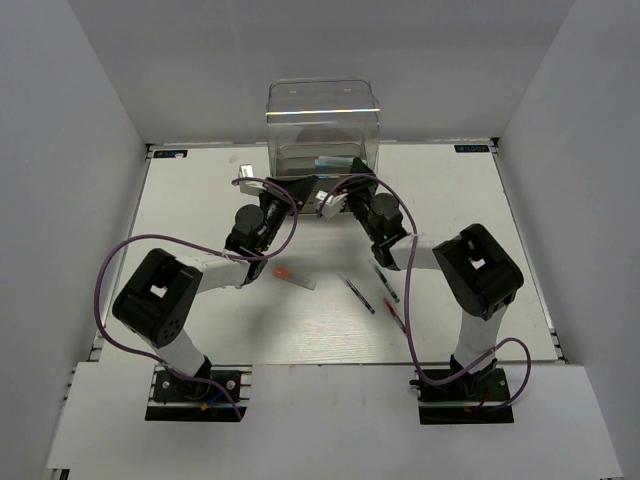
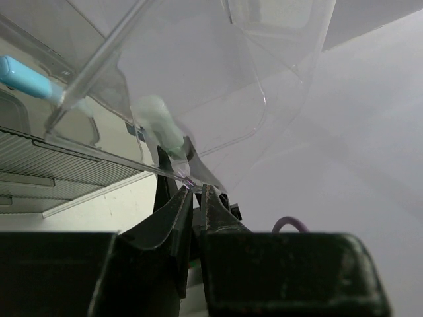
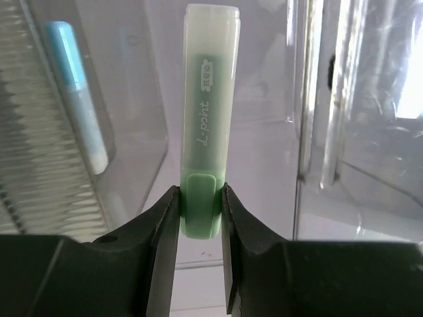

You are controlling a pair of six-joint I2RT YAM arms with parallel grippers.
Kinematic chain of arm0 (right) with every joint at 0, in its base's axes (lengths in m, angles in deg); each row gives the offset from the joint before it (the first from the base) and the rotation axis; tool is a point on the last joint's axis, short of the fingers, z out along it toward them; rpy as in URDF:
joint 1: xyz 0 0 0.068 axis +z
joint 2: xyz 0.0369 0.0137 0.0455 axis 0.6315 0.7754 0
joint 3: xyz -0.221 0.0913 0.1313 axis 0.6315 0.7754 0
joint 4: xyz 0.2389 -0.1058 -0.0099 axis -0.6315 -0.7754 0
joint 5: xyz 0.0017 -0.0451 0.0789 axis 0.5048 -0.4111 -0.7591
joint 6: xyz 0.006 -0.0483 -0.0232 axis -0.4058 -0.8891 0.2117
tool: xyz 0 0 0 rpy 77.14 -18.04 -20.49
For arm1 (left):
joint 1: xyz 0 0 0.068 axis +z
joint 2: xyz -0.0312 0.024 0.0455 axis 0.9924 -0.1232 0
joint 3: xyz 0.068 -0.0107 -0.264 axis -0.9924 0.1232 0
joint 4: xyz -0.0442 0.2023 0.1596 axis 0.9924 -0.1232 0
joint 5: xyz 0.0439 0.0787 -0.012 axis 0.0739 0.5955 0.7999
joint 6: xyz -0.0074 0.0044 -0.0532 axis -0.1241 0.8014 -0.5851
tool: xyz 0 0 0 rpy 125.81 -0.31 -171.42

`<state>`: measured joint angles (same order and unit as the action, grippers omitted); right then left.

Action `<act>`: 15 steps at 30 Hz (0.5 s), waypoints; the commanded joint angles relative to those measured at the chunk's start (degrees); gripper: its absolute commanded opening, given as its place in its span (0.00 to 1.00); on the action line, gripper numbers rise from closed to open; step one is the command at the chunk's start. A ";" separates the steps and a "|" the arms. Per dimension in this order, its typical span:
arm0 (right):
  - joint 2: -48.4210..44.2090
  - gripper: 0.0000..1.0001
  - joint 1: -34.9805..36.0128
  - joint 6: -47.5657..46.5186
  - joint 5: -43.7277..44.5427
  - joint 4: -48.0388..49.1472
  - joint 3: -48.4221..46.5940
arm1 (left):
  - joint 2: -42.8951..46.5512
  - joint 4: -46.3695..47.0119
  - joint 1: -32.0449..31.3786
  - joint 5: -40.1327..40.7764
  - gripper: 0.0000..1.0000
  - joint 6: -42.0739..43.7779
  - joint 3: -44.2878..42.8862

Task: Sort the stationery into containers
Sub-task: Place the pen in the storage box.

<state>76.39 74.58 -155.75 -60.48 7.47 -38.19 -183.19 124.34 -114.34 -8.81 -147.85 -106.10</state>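
The clear organiser (image 1: pixel 322 125) stands at the table's far middle. My left gripper (image 2: pixel 192 187) is pinched on the thin clear lip of a pulled-out drawer (image 2: pixel 119 162) at the organiser's front. My right gripper (image 3: pixel 199 210) is shut on the cap end of a mint-green marker (image 3: pixel 203 125), held crosswise over the organiser's open drawer. A light-blue marker (image 3: pixel 78 119) lies inside the clear plastic, also visible in the left wrist view as the light-blue marker (image 2: pixel 25 75). In the top view both grippers, left (image 1: pixel 298 196) and right (image 1: pixel 338 200), are up at the organiser's open drawer.
An orange-capped marker (image 1: pixel 292 277) lies on the table between the arms. A dark pen (image 1: pixel 356 294), a green pen (image 1: pixel 387 283) and a red pen (image 1: pixel 395 315) lie near the right arm. The left gripper's white camera mount sits left of the organiser.
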 commanded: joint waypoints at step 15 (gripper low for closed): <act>0.75 0.00 -0.35 -14.83 -3.86 -7.75 -3.71 | 0.77 2.27 -0.05 -0.50 0.00 0.38 -1.10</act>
<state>78.05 74.49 -166.37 -62.44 0.87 -39.83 -183.49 124.42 -114.34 -8.83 -147.85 -106.10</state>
